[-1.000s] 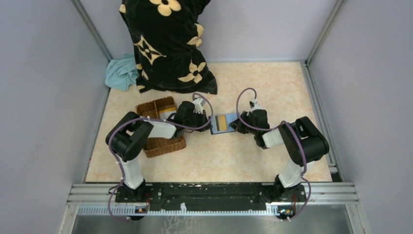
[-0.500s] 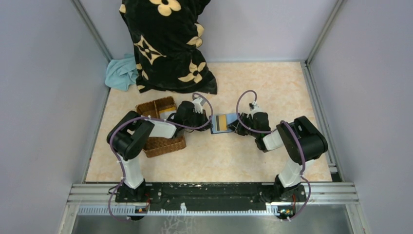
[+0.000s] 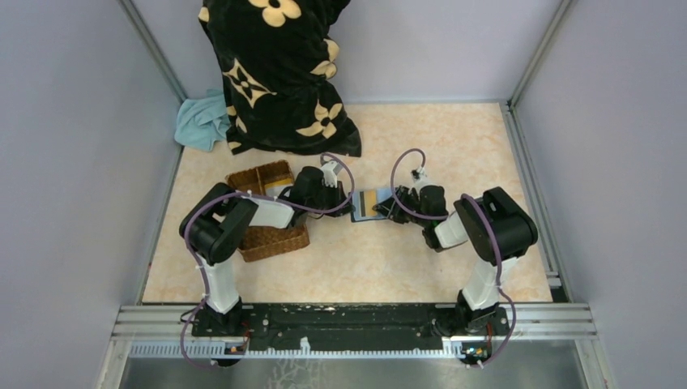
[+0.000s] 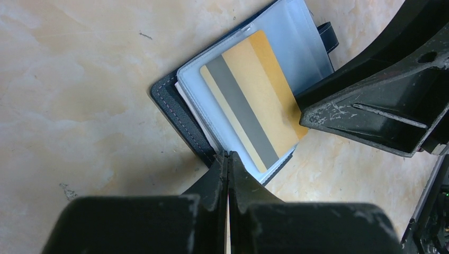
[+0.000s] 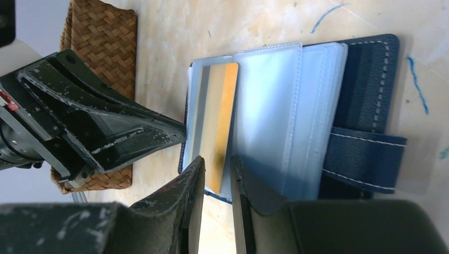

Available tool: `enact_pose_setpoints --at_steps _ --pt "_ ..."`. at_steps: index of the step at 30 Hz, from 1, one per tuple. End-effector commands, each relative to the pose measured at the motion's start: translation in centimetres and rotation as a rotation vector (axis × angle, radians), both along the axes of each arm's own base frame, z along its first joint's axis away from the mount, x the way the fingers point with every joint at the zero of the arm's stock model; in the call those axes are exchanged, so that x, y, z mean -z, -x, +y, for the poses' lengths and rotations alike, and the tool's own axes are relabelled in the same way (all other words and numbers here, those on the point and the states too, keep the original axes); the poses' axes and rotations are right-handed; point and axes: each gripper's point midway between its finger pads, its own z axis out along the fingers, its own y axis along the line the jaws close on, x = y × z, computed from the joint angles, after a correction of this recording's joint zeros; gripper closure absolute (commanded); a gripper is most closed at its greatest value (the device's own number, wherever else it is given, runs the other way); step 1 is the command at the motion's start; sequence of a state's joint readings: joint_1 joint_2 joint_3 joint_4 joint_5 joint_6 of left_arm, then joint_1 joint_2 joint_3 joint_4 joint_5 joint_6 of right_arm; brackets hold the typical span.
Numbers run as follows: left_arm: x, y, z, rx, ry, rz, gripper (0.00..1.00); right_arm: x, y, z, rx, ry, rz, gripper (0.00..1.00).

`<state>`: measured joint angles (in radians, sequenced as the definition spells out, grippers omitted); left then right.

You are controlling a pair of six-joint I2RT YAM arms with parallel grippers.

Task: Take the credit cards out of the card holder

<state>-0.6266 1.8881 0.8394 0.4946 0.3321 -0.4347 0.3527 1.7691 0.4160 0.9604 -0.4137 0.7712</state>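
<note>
The card holder [image 3: 356, 215] lies open on the table between both grippers, navy outside [image 5: 365, 79], with pale clear sleeves. A gold credit card [image 4: 249, 100] with a grey stripe lies on the sleeves, partly drawn out [image 5: 214, 121]. My left gripper [image 4: 227, 156] is shut, its tips on the holder's near edge [image 3: 347, 204]. From the other side my right gripper [image 5: 214, 161] stands a little open over the card's end, nothing pinched [image 3: 386, 207]. Any other credit cards are hidden.
A brown wicker basket [image 3: 275, 241] sits under my left arm, left of the holder. A black flower-patterned cloth [image 3: 279, 73] and a teal cloth [image 3: 201, 121] lie at the back left. The holder's strap [image 5: 365, 159] points toward my right wrist.
My right gripper has opened from shut and shifted slightly left over the holder. The left gripper and the holder have stayed put.
</note>
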Motion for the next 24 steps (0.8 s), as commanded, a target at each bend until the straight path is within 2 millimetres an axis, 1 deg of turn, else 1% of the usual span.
enact_pose_setpoints --at_steps 1,3,6,7,9,11,18,23,24 --pt "2.9 1.5 0.3 0.023 -0.048 0.089 1.0 -0.9 -0.1 1.6 -0.051 -0.032 -0.028 0.75" --pt "2.9 1.5 0.2 0.027 -0.047 0.091 1.0 -1.3 -0.2 1.7 -0.053 -0.036 -0.038 0.78" --pt "3.0 1.5 0.1 0.029 -0.044 0.094 1.0 -1.6 -0.3 1.7 -0.055 -0.032 -0.048 0.88" --pt "3.0 1.5 0.0 0.032 -0.043 0.096 1.0 -1.7 -0.3 1.7 -0.056 -0.029 -0.052 0.9" --pt "3.0 1.5 0.0 0.031 -0.043 0.096 1.0 -1.6 -0.3 1.6 -0.05 -0.022 -0.05 0.97" --pt "3.0 1.5 0.1 0.029 -0.046 0.095 1.0 -1.6 -0.3 1.4 -0.047 -0.016 -0.05 1.0" --pt "3.1 1.4 0.4 0.013 -0.059 0.094 1.0 -2.0 -0.2 0.5 -0.016 -0.003 -0.057 1.0" --pt "3.4 1.4 0.3 0.014 -0.058 0.103 1.0 -2.4 -0.5 -0.7 0.017 0.01 -0.062 1.0" --pt "3.4 1.5 0.3 0.016 -0.055 0.105 1.0 -2.1 -0.5 -1.0 0.023 0.019 -0.053 1.0"
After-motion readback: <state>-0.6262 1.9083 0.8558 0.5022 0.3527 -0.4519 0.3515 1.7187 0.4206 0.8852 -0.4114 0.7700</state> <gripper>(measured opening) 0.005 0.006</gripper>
